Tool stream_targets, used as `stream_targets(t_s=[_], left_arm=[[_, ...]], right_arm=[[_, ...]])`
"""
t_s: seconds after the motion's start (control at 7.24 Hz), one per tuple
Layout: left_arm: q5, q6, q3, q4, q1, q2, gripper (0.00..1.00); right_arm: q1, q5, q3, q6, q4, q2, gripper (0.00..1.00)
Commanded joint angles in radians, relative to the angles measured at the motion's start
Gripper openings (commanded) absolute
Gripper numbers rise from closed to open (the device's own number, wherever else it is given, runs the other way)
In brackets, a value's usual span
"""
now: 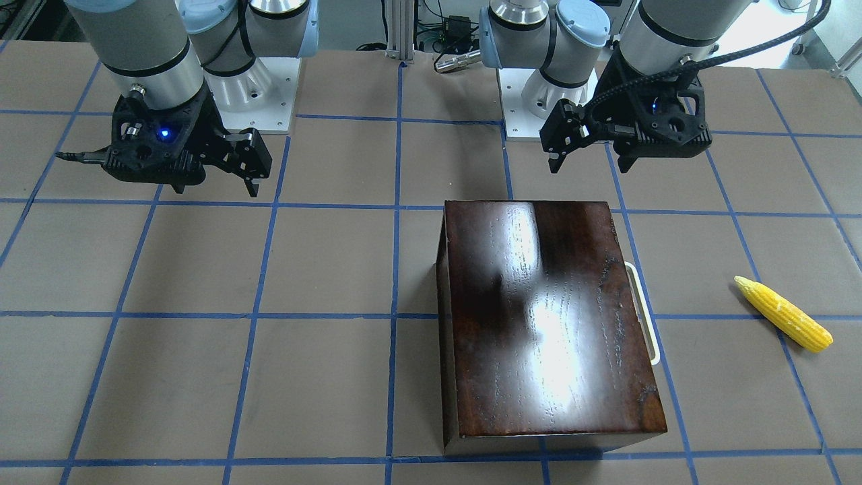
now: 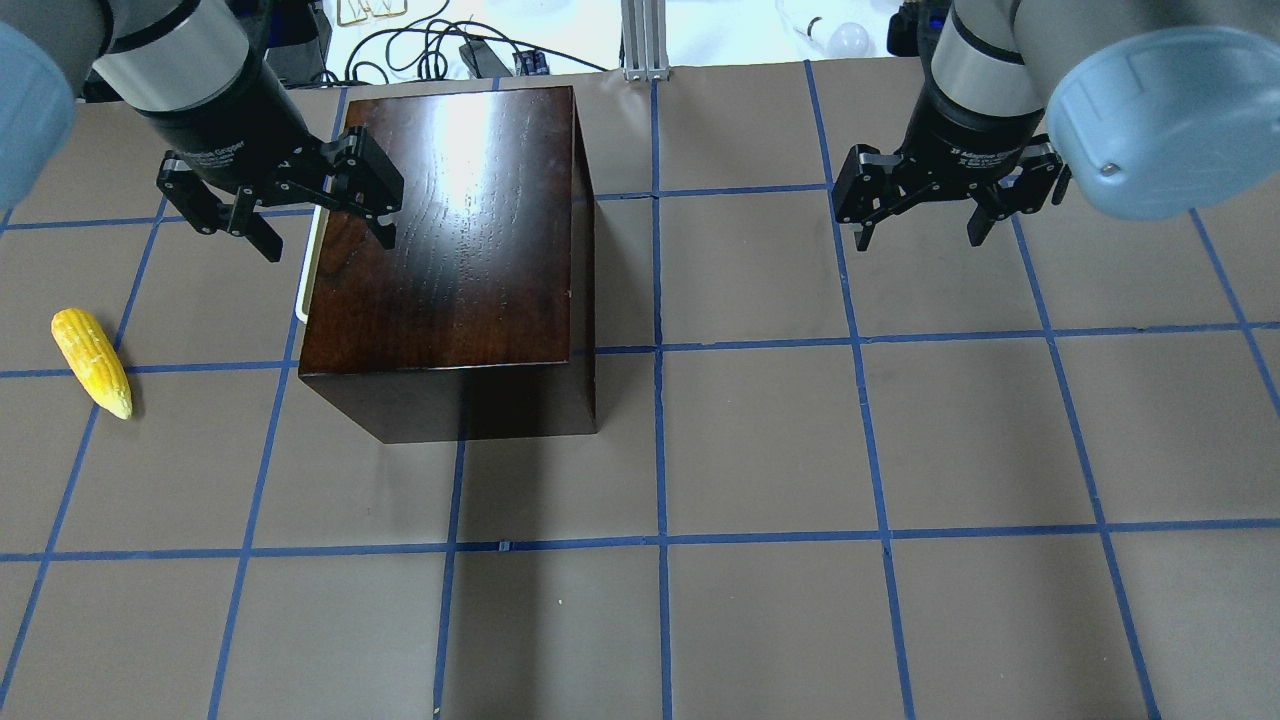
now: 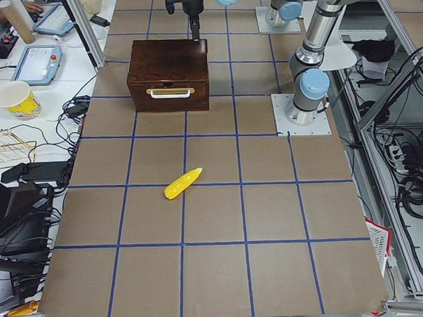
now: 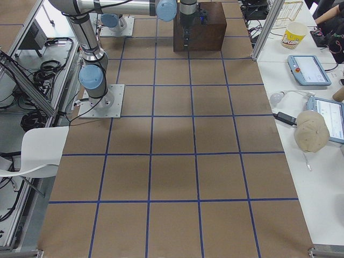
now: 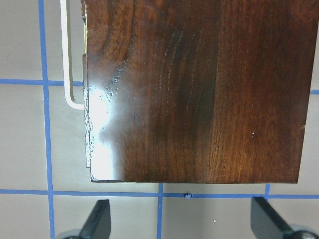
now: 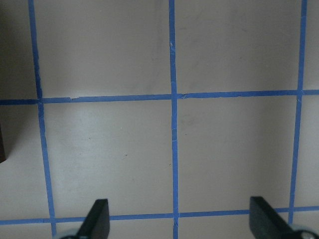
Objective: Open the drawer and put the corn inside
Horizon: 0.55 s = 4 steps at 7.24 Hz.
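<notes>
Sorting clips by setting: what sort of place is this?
Probably a robotics lab: a left arm and a right arm bolted to a table gridded with blue tape, with tablets and loose cables alongside.

Only 1 label comes close to legible

In the overhead view, white print on the black body of the left gripper (image 2: 331, 247) seems to read "Adaptive Gripper". The matching white line on the right gripper (image 2: 918, 242) is too blurred to read. The yellow paper cup (image 4: 294, 35) on the side desk bears print that is too small to make out.
</notes>
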Motion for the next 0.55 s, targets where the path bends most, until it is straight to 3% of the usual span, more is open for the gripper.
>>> stream_targets(t_s=[0.0,0.41], left_arm=[[0.010,0.003,-0.009,-0.002,0.002,0.000,1.00],[0.010,0.005,-0.020,0.002,0.003,-0.029,1.00]], right_arm=[[0.000,0.000,0.000,0.000,0.001,-0.001,1.00],[0.000,0.000,0.000,0.000,0.001,-0.001,1.00]])
